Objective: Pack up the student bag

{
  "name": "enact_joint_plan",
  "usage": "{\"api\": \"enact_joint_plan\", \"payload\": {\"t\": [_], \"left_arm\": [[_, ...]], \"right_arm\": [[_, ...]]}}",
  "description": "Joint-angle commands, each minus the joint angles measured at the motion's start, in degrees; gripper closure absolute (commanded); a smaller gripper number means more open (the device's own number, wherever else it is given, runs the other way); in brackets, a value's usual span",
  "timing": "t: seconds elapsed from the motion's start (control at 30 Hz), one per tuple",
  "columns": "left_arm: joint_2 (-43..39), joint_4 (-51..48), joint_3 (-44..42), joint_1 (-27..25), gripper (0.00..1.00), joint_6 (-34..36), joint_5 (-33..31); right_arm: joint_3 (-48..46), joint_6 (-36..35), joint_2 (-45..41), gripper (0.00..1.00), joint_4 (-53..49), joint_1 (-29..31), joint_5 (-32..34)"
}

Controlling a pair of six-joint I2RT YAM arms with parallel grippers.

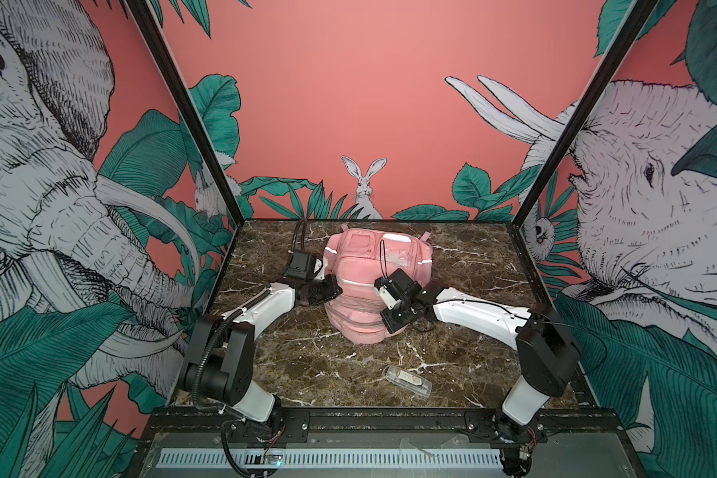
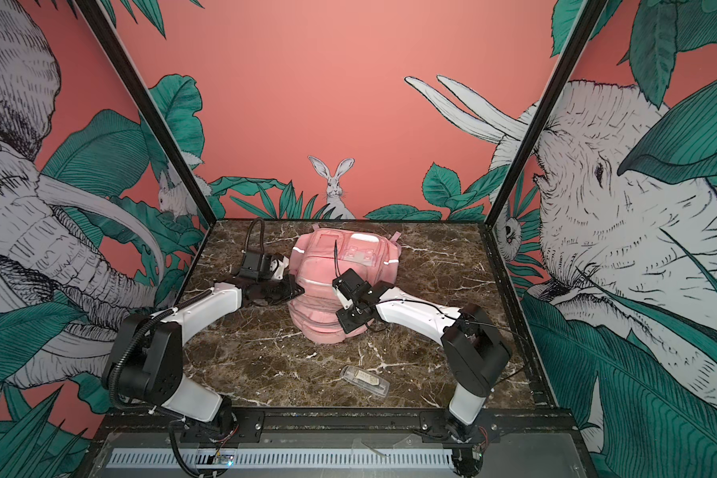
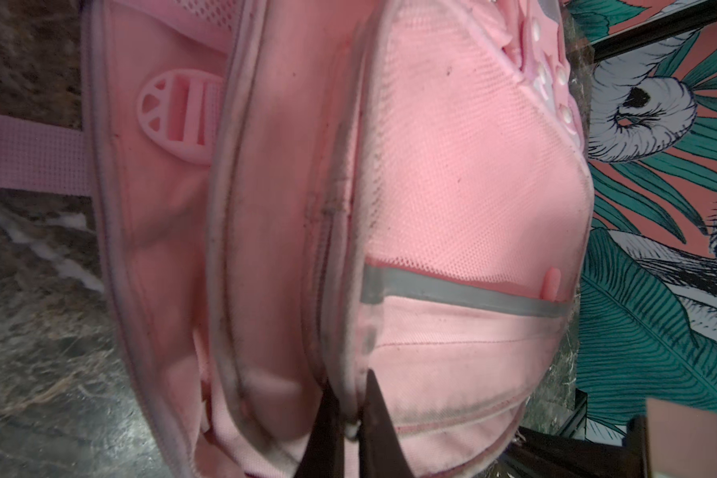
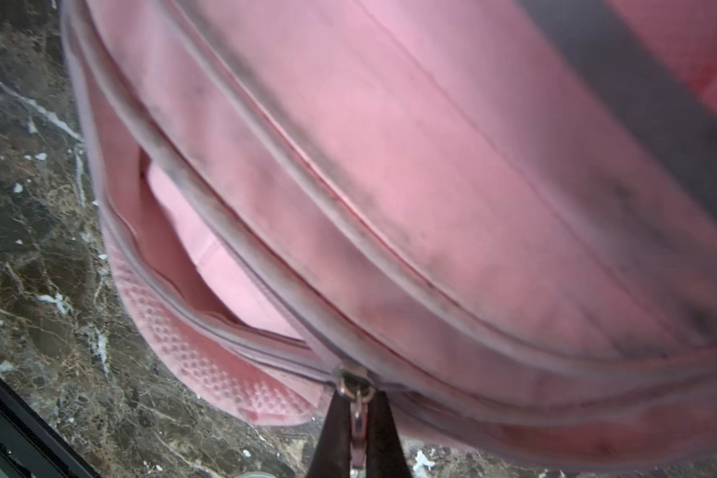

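Observation:
The student bag (image 1: pixel 365 285) (image 2: pixel 328 281), a big pink backpack with white reflective strips, lies in the middle of the marble table in both top views. My left gripper (image 1: pixel 337 291) (image 2: pixel 301 289) presses against its left side. In the left wrist view the left gripper (image 3: pixel 354 418) is shut on a grey-piped seam of the bag. My right gripper (image 1: pixel 386 325) (image 2: pixel 344 323) sits at the bag's near right edge. The right wrist view shows the right gripper (image 4: pixel 359 418) shut on a metal zipper pull (image 4: pixel 354 385). Beside the pull the zip gapes, showing pink lining (image 4: pixel 208 256).
A clear plastic case (image 1: pixel 407 381) (image 2: pixel 365 381) lies on the table (image 1: pixel 307 364) near the front, between the two arm bases. A black frame rail (image 1: pixel 373 418) runs along the front edge. Printed walls close the left, right and back sides.

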Motion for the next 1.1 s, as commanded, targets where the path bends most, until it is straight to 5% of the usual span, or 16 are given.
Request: {"api": "enact_joint_plan", "payload": {"t": [0.0,0.27,0.47,0.6,1.07], "left_arm": [[1.2,1.0,2.8,1.4,1.00,0.6,-3.5],[5.1,-0.2,7.9,1.5,0.94,1.3,-2.1],[3.2,-0.6,8.0,1.5,0.50,1.1,-1.9],[0.1,-1.2,6.4,1.4,0.35,1.0,-2.0],[-9.7,-2.8,-0.9,1.1,0.29,0.5,-2.9]], "right_arm": [[0.5,0.2,-0.8,1.00,-2.5,-0.2,-0.4],[4.1,1.3,2.0,1.00,-1.2,1.9,-2.3],[6.3,1.2,3.9,1.00,-1.6,3.7,-2.5],[9.3,1.2,4.7,1.00,-1.6,4.5,-2.8],[13.2,1.2,6.7,1.00,-1.5,5.9,-3.5]]}}
